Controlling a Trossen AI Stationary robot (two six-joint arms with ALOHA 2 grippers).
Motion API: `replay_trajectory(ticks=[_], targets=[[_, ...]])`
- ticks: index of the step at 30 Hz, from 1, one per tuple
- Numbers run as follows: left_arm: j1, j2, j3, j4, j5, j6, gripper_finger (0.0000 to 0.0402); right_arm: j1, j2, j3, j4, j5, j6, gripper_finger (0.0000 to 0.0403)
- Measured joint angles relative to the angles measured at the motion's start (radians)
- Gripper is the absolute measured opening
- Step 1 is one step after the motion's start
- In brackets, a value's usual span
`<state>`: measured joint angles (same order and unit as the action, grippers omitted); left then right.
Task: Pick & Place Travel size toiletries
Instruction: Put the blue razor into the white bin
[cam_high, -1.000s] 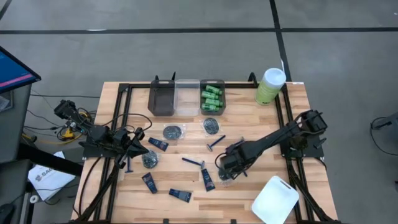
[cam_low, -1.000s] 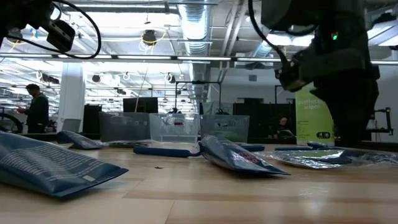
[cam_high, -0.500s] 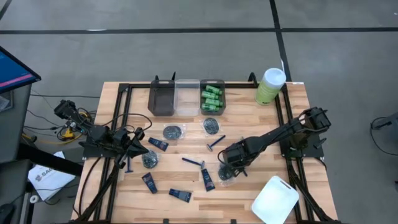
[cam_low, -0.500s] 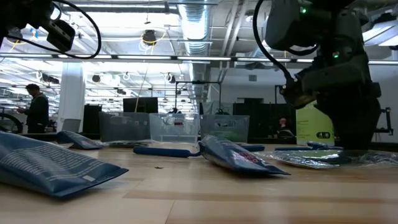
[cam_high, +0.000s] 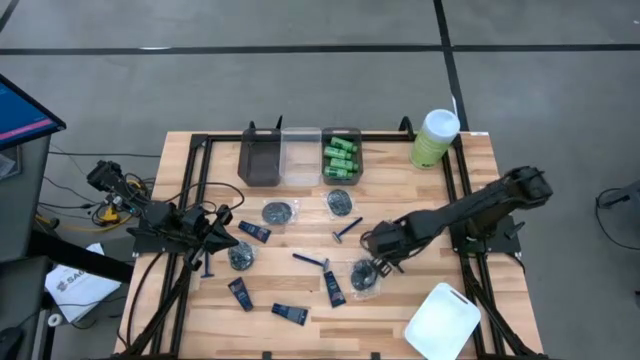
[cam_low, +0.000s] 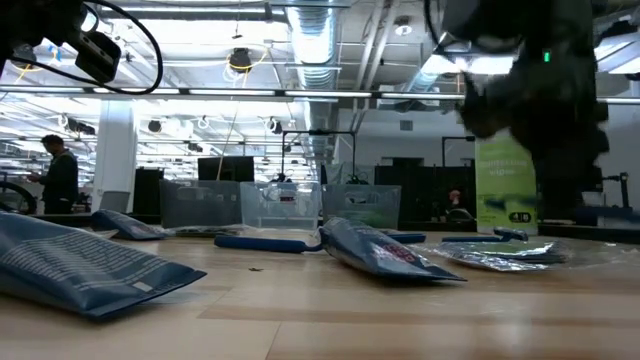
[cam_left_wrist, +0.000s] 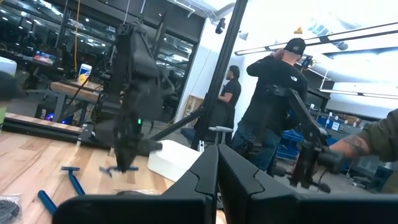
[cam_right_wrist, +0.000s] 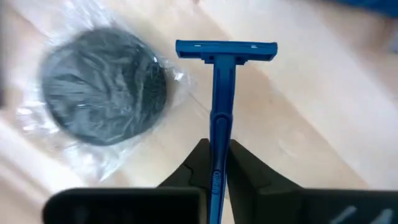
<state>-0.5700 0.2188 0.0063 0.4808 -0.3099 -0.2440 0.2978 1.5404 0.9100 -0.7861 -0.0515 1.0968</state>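
Here the right pincer (cam_right_wrist: 217, 163) grips a blue razor (cam_right_wrist: 221, 93) above a round packet (cam_right_wrist: 104, 93).

razor (cam_right_wrist: 221, 106) handle visible between fingers (cam_right_wrist: 249, 171)

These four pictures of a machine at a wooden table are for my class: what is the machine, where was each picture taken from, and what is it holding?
It is a robot with two dark arms, each ending in a two-fingered pincer. One picture looks straight down, one looks level across the table, and two come from cameras on the wrists. Small toiletries lie scattered: navy tubes, blue razors, round grey packets, with green bottles in a bin. The right pincer is shut on a blue razor above a packet. The left pincer waits, shut, at the table's left edge.
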Motion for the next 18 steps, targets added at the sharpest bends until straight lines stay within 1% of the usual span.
replay_trajectory(ticks=[4, 8, 14, 18], targets=[[0.0, 0.0, 0.0, 0.0, 0.0, 0.0, 0.0002, 0.03, -0.141, 0.0, -0.019, 0.004, 0.095, 0.0016], [0.0, 0.0, 0.0, 0.001, 0.0, 0.0, 0.0002, 0.101, -0.266, 0.0, -0.018, 0.003, 0.218, 0.0024], [0.0, 0.0, 0.0, 0.001, 0.0, 0.0, 0.0002, 0.285, -0.397, 0.002, -0.004, -0.033, 0.408, 0.0014], [0.0, 0.0, 0.0, 0.001, 0.0, 0.0, 0.0002, 0.423, -0.423, 0.002, 0.018, -0.033, 0.557, 0.002]])
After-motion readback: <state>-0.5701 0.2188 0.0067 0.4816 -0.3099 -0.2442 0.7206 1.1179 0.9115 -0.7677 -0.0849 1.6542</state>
